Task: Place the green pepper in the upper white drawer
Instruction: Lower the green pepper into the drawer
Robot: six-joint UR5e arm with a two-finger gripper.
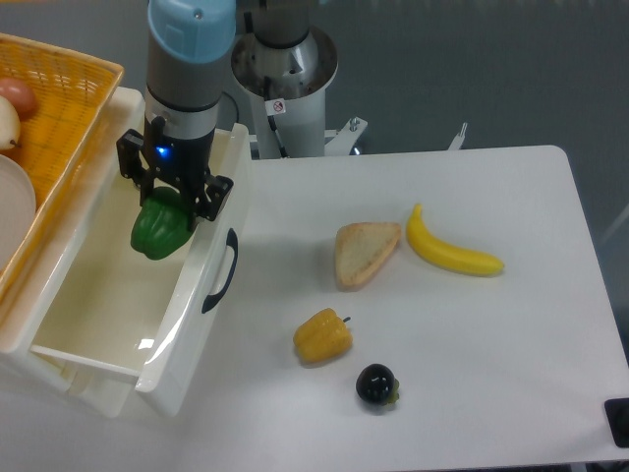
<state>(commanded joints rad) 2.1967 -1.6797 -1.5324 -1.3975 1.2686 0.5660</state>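
Hanging over the open drawer (74, 324), the gripper (167, 202) has its fingers (211, 197) clamped on the pepper (160, 228), which sits in the air above the drawer's inside, close to its front wall and toward the far end. The pepper touches neither the drawer floor nor its walls as far as can be seen. A blue light glows on the gripper body. The drawer's black handle (224, 270) faces the tabletop (491, 374) on the right. Left of the drawer, touching its rim, stands an orange basket (54, 128) with pale items inside, only partly in view. Right of the drawer, on the tabletop, lie a yellow pepper (322, 336) nearest the handle, a dark round fruit (375, 384) just beyond it toward the near edge, a bread slice (362, 252) farther right, and a banana (450, 251) beside the bread, well apart from the drawer.
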